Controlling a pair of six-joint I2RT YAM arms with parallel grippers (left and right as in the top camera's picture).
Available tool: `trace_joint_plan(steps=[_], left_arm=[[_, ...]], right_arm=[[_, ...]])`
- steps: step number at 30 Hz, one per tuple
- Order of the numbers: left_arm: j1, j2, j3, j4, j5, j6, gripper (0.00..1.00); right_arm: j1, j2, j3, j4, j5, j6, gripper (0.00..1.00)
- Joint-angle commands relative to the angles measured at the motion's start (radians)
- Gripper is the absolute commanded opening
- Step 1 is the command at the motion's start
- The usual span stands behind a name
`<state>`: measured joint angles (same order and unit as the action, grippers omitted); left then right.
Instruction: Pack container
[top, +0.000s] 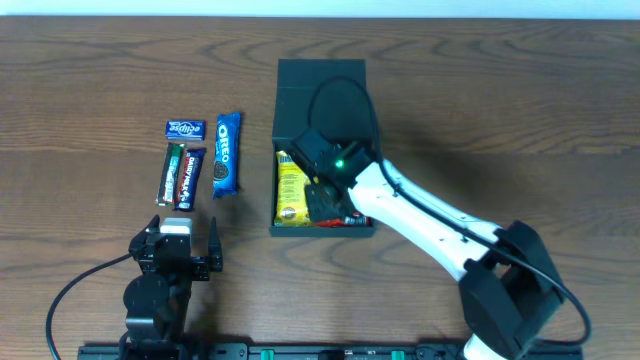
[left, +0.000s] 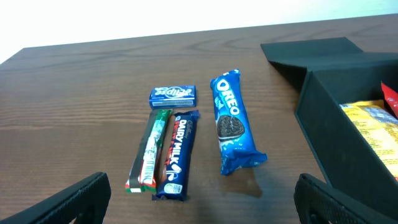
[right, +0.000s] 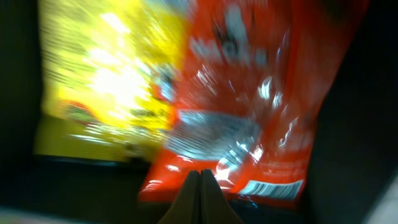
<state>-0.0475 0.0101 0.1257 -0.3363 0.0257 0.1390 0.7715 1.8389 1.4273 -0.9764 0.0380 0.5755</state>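
The container (top: 322, 232) is a dark box, open, with its flap lid (top: 320, 75) lying flat behind it; it also shows at the right of the left wrist view (left: 323, 109). Inside lie a yellow packet (top: 291, 187) (right: 106, 87) and a red packet (top: 350, 220) (right: 249, 99). My right gripper (top: 322, 195) (right: 199, 174) reaches down into the box, its fingers pressed together just above the red packet. My left gripper (top: 178, 255) (left: 202, 199) is open and empty, low over the table in front of the loose snacks.
Left of the box lie an Oreo pack (top: 227, 152) (left: 231, 121), a small Eclipse mint box (top: 185, 129) (left: 173, 94), a Dairy Milk bar (top: 190, 178) (left: 176, 154) and a green-and-red bar (top: 171, 173) (left: 151, 149) side by side.
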Motion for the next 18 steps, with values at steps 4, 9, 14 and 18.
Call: trace_joint_plan(steps=[4, 9, 14, 18], left_arm=[[0.001, -0.006, -0.022, -0.007, -0.007, 0.018, 0.95], [0.001, -0.006, -0.022, -0.006, -0.007, 0.018, 0.95], [0.001, -0.006, -0.022, -0.007, -0.007, 0.018, 0.95], [0.001, -0.006, -0.022, -0.007, -0.007, 0.018, 0.95]], right_arm=[[-0.021, -0.154, 0.218, 0.031, 0.144, -0.161, 0.63], [-0.095, -0.205, 0.246, 0.123, 0.136, -0.354, 0.99], [-0.167, -0.203, 0.246, 0.153, 0.1, -0.439, 0.99], [-0.206, -0.202, 0.245, 0.201, 0.1, -0.505, 0.99]])
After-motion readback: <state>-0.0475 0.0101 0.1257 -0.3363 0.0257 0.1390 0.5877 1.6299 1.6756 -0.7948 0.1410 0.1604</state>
